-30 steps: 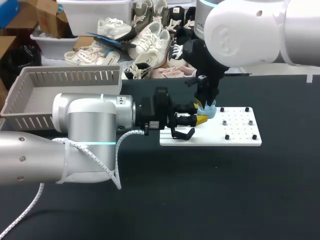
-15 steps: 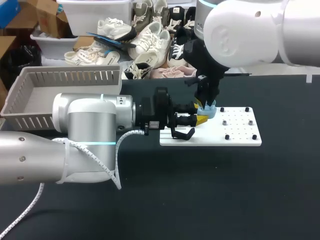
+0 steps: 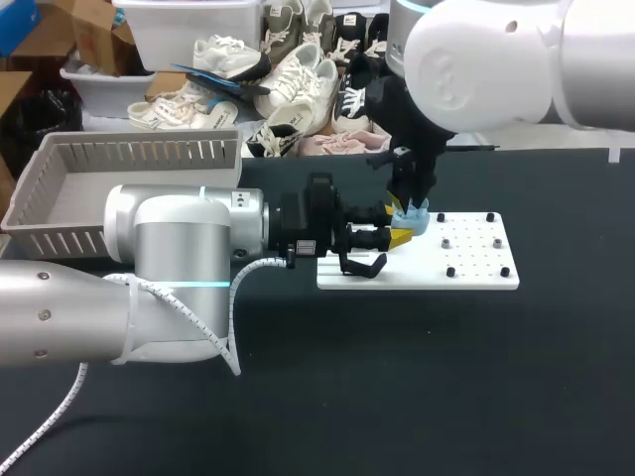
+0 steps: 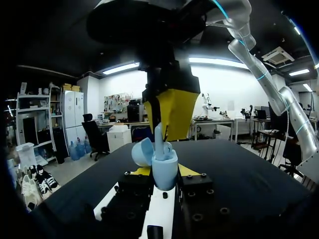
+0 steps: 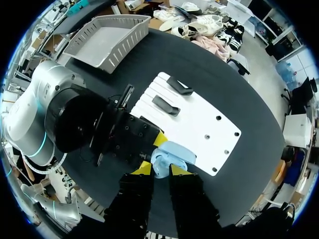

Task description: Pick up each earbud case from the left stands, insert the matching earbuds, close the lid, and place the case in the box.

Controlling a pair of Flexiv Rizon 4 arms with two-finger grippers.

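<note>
Above the white board (image 3: 476,253), left gripper (image 3: 397,236) clamps the open blue case (image 4: 165,169) upright while right gripper (image 5: 157,170) pinches an earbud (image 4: 158,138) at its socket; lower straight, stem aligned, release only once seated.

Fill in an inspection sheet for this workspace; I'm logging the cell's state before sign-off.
Surface: black table with a white board on it.
Job's things: light blue earbud case, lid open, at the board's edge; earbud upright over it; two black stands empty; grey box, nothing seen inside.
Clutter: nothing seen.
Grippers: left gripper shut on earbud case; right gripper shut on earbud.
Cables: white coiled cable along left arm.
Surroundings: nothing seen reaching over the table.
</note>
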